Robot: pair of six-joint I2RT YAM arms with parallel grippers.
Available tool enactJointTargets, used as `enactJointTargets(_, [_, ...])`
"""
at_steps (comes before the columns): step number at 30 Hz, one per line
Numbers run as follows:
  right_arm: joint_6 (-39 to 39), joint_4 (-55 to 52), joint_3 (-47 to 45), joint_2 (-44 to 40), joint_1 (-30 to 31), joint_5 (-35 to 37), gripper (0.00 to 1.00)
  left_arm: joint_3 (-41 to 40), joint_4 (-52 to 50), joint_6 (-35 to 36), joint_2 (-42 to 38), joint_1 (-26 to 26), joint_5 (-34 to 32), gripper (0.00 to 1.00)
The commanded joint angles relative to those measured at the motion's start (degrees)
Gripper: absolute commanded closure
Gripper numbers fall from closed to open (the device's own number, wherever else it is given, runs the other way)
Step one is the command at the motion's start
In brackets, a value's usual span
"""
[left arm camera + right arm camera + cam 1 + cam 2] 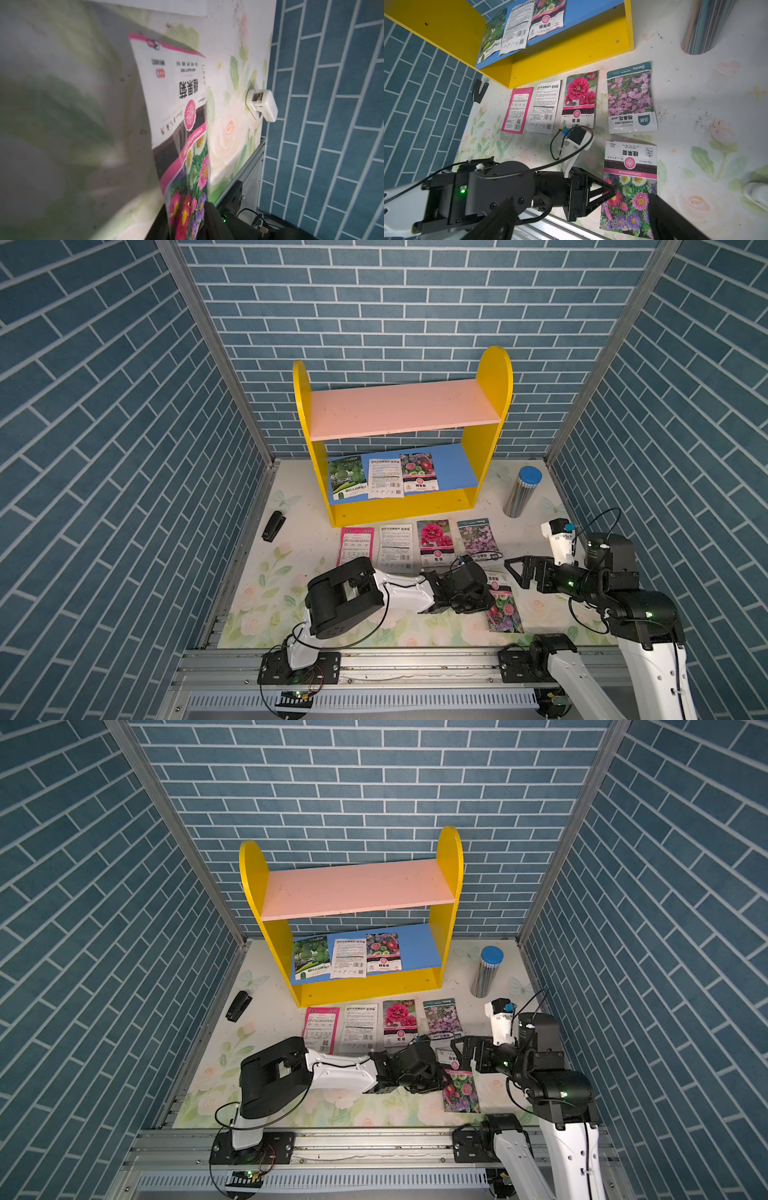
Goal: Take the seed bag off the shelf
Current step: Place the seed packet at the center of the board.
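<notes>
Risk, release: chrysanthemum seed bag [630, 187] is tilted, its left edge up off the floral table cover [291, 572], front right, off the shelf [492, 377]. The left gripper [607, 192] sits at its edge. If the film clings to a pad, I judge the bag drags or flips as I pull away.
Left pincer: I cannot tell whether the jaws are apart or pinching. The tip hides it.
Right pincer: right gripper [515, 574] has its jaws wide apart and empty, just beside that bag's shelf-ward end. My two arms are close and could bump.
Risk, row: pink-backed bag [355, 545], white-backed bag [395, 549], hollyhock bag [435, 541] and purple flower bag [478, 537] lie in a row before the shelf. The left wrist hangs over their near ends, so a low sweep could scatter them.
Left on shelf: gourd bag [347, 479], text-side bag [385, 477] and second chrysanthemum bag [419, 472] sit on the blue lower board [455, 468], edges overlapping. I judge one pinch may take two.
In the way: pink upper board [399, 406] roofs that tier, so I need a low, flat entry.
Around: steel tumbler with blue lid [521, 491], black stapler [273, 526] and white clip [261, 105] are all well apart from the bags.
</notes>
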Motion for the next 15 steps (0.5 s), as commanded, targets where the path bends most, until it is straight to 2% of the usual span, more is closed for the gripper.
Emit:
enactJointTargets(1, [0.21, -0.57, 0.03, -0.50, 0.24, 1.02, 0.00, 1.29, -5.11, 2.18, 0.05, -0.37, -1.76, 0.58])
enactJointTargets(5, [0.05, -0.04, 0.53, -0.50, 0.24, 0.22, 0.00, -0.40, -6.93, 3.15, -2.15, -0.11, -3.24, 0.54])
enactJointTargets(10, [-0.27, 2.86, 0.30, -1.29, 0.24, -4.08, 0.00, -1.04, -10.74, 7.19, -6.10, 0.16, -5.72, 0.44])
enactJointTargets(15, [-0.73, 8.72, -1.30, -2.60, 0.24, -7.32, 0.00, -1.68, -15.31, 11.99, -11.79, 1.18, -9.21, 0.14])
